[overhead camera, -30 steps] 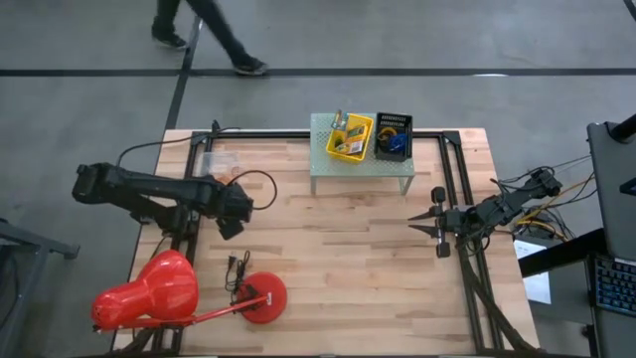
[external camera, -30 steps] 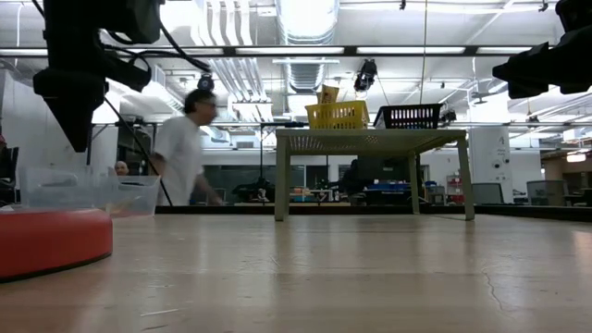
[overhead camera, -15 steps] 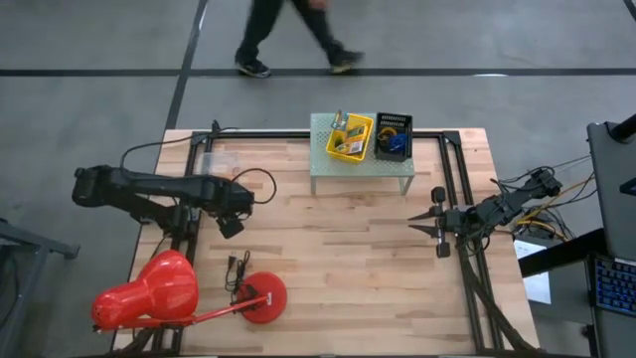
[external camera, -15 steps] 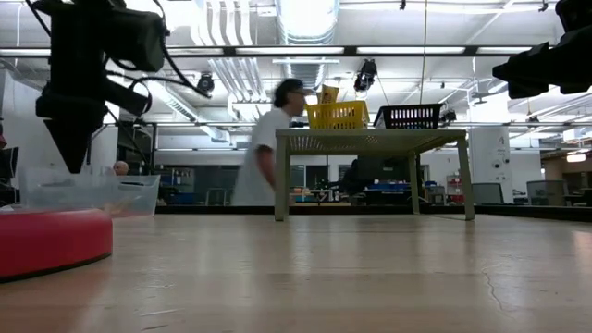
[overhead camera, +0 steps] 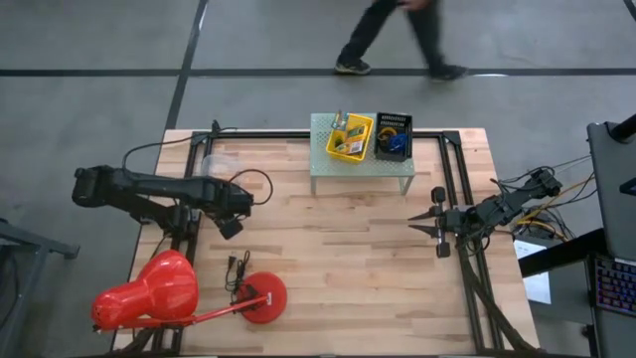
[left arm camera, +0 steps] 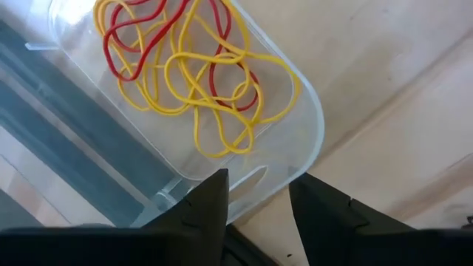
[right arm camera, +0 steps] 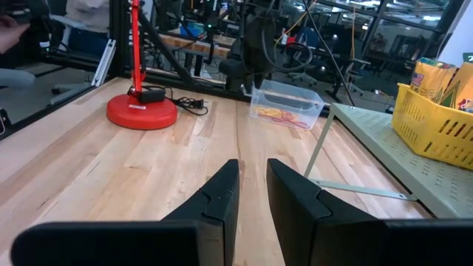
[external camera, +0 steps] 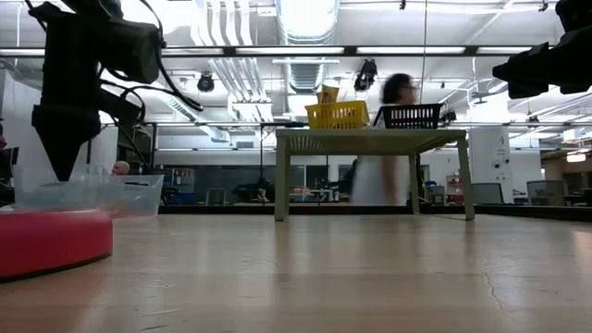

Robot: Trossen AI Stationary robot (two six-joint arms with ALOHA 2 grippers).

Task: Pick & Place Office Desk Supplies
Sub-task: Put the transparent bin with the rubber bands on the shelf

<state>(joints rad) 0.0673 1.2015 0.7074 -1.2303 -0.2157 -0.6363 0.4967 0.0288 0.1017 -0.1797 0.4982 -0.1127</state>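
- The left gripper (left arm camera: 259,179) has dropped lower over the last second; in the low view its tip now dips to the rim of the clear tub (external camera: 88,192) at the table's left back corner. Its fingers (left arm camera: 211,207) have drawn in a little but a clear gap remains between them, and nothing is caught there yet.
- Just ahead of those fingers, inside the tub, lies a tangle of yellow and red rubber bands (left arm camera: 199,81) — loose, overlapping, flat on the floor of the tub. None is lifted or pinched.
- I read this as the reach to the tub nearing its end: the descent looks almost done and the grasp on the tub's rim is about to start. The fingertips sit at the tub's near corner, beside the tangle rather than over it, already astride its end wall.
- The red lamp (overhead camera: 149,293) stands at the table's near left, well apart from the work.
- The right gripper (right arm camera: 251,188) waits at the right edge — unmoved, fingers slightly parted, empty.
- Farther back, the green shelf (overhead camera: 358,171) carries a yellow basket (overhead camera: 350,137) and a black basket (overhead camera: 393,134), both already holding items.
- Beyond the table a person (overhead camera: 397,35) has walked from left to right.
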